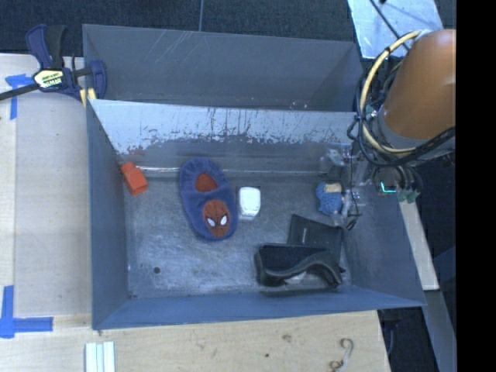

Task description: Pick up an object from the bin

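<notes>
My gripper (348, 208) reaches down at the right side of the bin, close to the right wall. A small blue thing with a tan top (329, 199) lies right beside its fingers, on their left. Whether the fingers touch it I cannot tell. Just below lies a black object with a curved strap (301, 263), near the bin's front right corner.
A blue slipper with a red spider face (206, 199) lies mid-bin, a small white object (249, 201) to its right. An orange block (135, 178) sits at the far left by the back wall. The arm's orange cover and cables hang over the right rim.
</notes>
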Controlling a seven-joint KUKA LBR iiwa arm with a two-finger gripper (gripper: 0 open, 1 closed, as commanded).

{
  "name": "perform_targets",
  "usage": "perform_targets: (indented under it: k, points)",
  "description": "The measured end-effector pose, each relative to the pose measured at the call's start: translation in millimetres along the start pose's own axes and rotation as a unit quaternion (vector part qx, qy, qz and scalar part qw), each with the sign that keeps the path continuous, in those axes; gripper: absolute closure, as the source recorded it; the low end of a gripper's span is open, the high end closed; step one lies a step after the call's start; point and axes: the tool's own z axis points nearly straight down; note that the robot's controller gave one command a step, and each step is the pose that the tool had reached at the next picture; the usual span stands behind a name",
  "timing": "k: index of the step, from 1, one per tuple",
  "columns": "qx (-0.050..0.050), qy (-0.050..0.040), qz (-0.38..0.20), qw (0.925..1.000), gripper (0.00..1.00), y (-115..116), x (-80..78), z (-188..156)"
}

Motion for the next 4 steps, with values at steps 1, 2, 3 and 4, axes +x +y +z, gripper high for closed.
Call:
perform_targets:
  k: [1, 2, 3, 4]
  points:
    - [0.000, -0.0010, -0.165, 0.9863, 0.00, -5, -30.5, 130]
    - [0.008, -0.0218, -0.351, 0.9360, 0.00, -12, 8.9, 164]
    - [0.002, -0.0058, -0.266, 0.9641, 0.00, 1, -44.4, 175]
    - [0.002, -0.0023, -0.427, 0.9044, 0.00, -50, -3.9, 175]
